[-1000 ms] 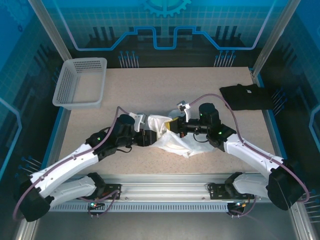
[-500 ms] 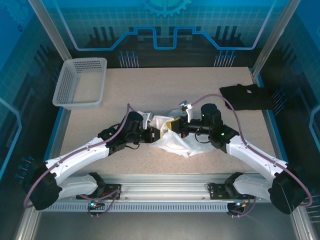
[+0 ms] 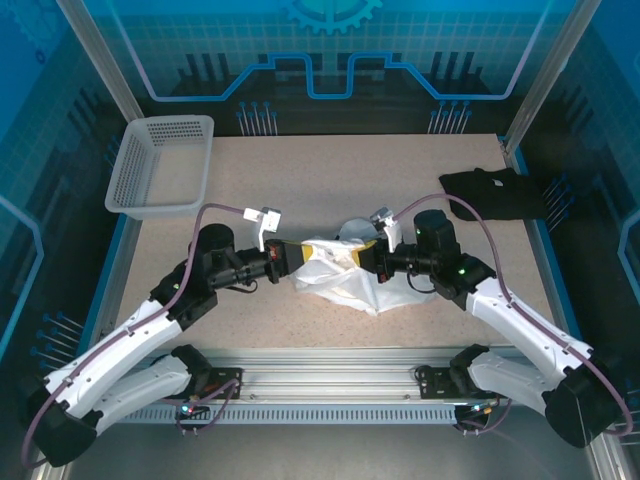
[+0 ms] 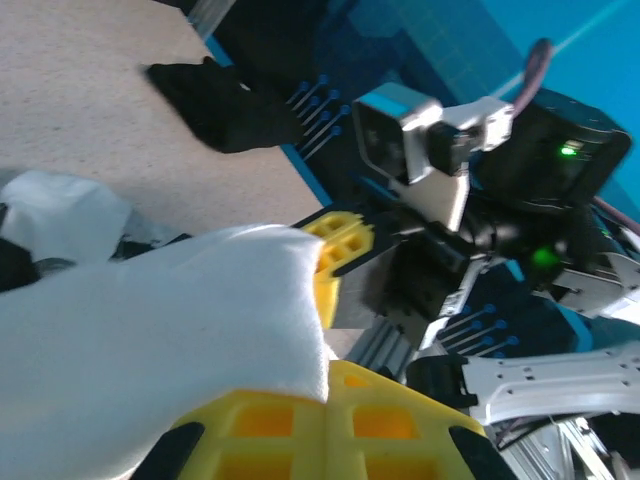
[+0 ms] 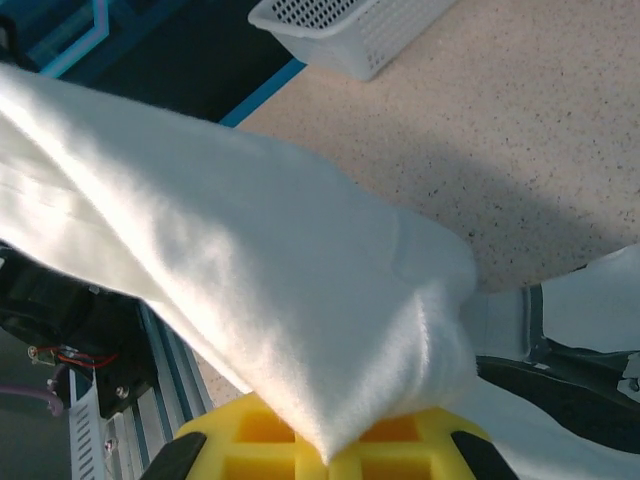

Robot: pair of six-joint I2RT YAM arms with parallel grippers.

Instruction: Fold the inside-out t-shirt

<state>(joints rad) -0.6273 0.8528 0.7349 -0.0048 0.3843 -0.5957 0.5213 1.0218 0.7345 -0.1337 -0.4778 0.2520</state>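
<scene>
The white inside-out t-shirt (image 3: 335,275) hangs bunched between my two grippers near the middle of the table, its lower part slumped on the surface. My left gripper (image 3: 288,257) is shut on the shirt's left end; white cloth (image 4: 150,340) spills out over its yellow fingers (image 4: 330,420). My right gripper (image 3: 364,254) is shut on the shirt's right end, and the cloth (image 5: 300,300) drapes from its yellow fingers (image 5: 330,445). The two grippers face each other a short way apart, with the cloth stretched between them.
A black folded garment (image 3: 495,192) lies at the back right of the table. A white mesh basket (image 3: 160,165) stands at the back left. Blue rails edge the speckled table (image 3: 300,170) on both sides.
My left arm has risen and my right gripper has shifted slightly right, pulling the held shirt out wider between them.
</scene>
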